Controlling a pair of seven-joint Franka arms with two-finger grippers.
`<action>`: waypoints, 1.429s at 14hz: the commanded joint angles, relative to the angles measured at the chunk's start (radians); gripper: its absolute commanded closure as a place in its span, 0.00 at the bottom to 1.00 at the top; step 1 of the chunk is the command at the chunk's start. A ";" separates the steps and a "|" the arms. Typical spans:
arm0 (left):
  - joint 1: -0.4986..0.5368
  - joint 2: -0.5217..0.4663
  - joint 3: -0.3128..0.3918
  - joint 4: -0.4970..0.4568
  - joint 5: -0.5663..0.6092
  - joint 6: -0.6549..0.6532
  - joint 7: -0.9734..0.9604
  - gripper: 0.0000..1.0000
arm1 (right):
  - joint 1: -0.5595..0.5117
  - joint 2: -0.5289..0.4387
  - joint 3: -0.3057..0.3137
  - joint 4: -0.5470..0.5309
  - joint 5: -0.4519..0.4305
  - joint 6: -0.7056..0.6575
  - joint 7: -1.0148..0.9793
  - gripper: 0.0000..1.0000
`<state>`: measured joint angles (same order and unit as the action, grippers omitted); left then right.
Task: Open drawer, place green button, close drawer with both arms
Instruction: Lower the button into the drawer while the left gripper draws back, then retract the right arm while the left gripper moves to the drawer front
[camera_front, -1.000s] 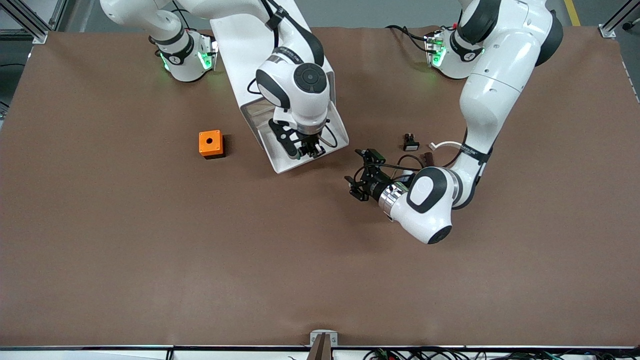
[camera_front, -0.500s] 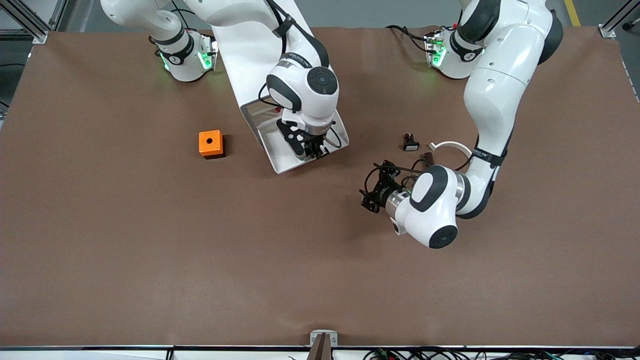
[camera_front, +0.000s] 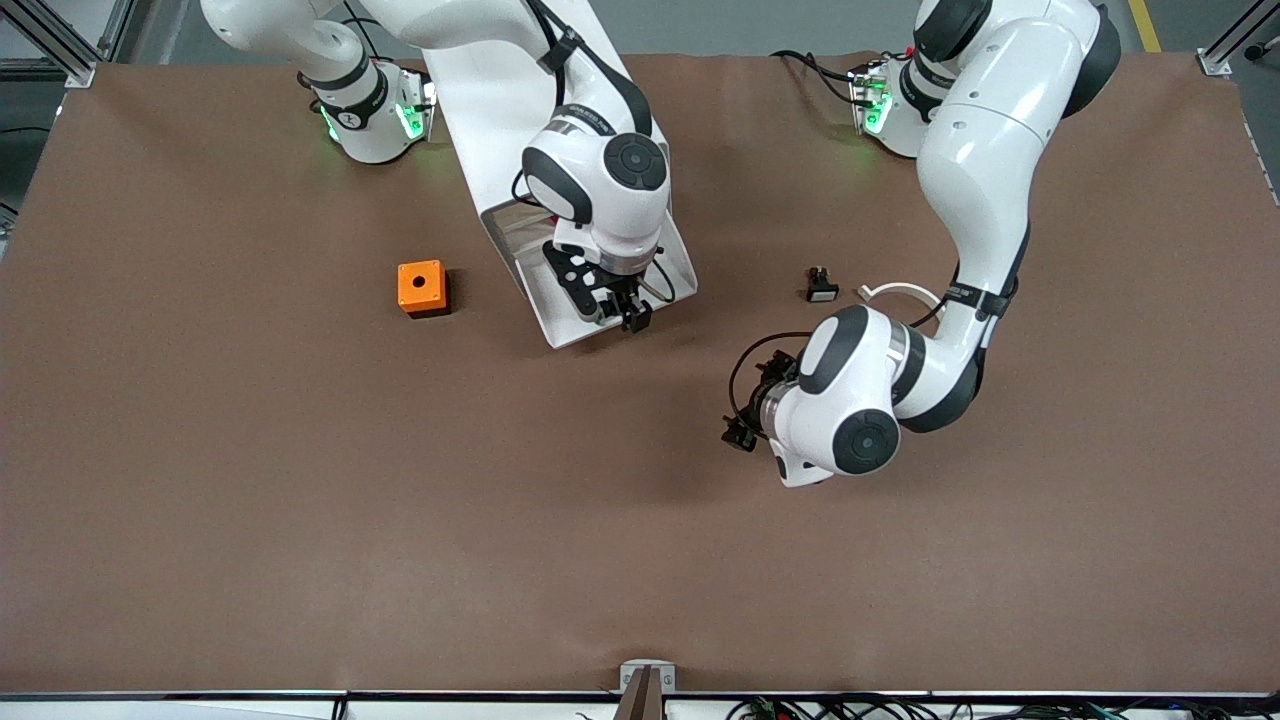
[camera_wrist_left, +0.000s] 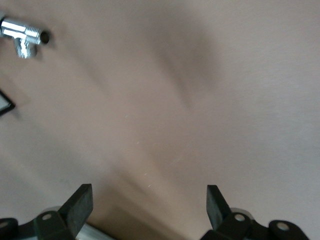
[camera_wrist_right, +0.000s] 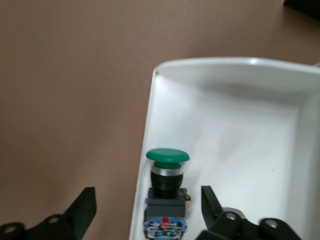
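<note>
Front view: no writing can be read. The drawer (camera_front: 560, 300) stands pulled out of the cabinet (camera_front: 480, 90) near the table's (camera_front: 300, 500) robot edge. The right gripper (camera_front: 622, 312) hangs over it.

Right wrist view: fingers spread, holding nothing; the button (camera_wrist_right: 167, 192) sits in the drawer by its wall.

Left wrist view: the left gripper (camera_wrist_left: 147, 207) is wide open and empty over bare table.

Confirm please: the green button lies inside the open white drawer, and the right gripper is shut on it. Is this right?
Not quite. The button does lie inside the open drawer, but the right gripper is open, its fingers apart on either side of the button, as the right wrist view shows.
</note>
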<state>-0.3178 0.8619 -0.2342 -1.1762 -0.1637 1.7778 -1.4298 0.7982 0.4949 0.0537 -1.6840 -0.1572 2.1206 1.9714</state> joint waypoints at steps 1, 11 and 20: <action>-0.017 -0.020 -0.002 -0.011 0.078 0.043 0.020 0.00 | -0.057 -0.062 0.014 -0.003 -0.012 -0.033 -0.057 0.00; -0.142 -0.018 -0.004 -0.020 0.308 0.141 0.023 0.00 | -0.446 -0.225 0.011 -0.002 0.278 -0.126 -0.977 0.00; -0.233 -0.011 -0.011 -0.042 0.354 0.273 0.067 0.00 | -0.709 -0.357 0.009 -0.003 0.277 -0.260 -1.715 0.00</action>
<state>-0.5356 0.8571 -0.2386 -1.2022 0.1627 2.0328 -1.3920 0.1410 0.1839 0.0439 -1.6674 0.1004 1.8744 0.3640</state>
